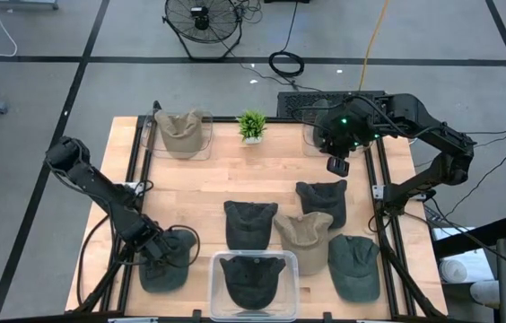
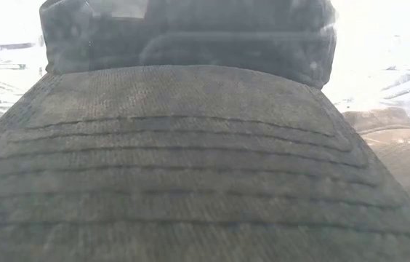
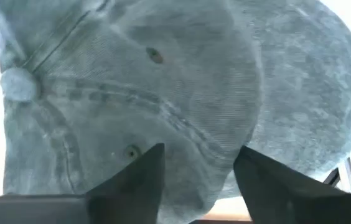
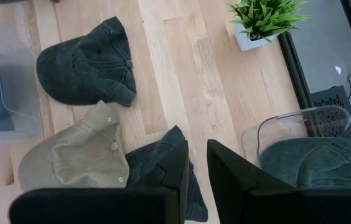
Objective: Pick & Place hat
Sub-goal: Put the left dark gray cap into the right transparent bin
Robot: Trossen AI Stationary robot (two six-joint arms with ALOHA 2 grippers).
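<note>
Left gripper (image 3: pixel 197 180): fingers parted, poised against the crown of a dark cap (image 1: pixel 165 260) at the near-left table corner; not yet closed on it. Near-centre bin (image 1: pixel 255 287): one dark cap inside. Mid-table: four caps loose, awaiting placement. Far-left container (image 1: pixel 181 135): tan cap. Right gripper (image 1: pixel 337 165): far right, hovering, fingers slightly apart, empty. Judged partly done.
</note>
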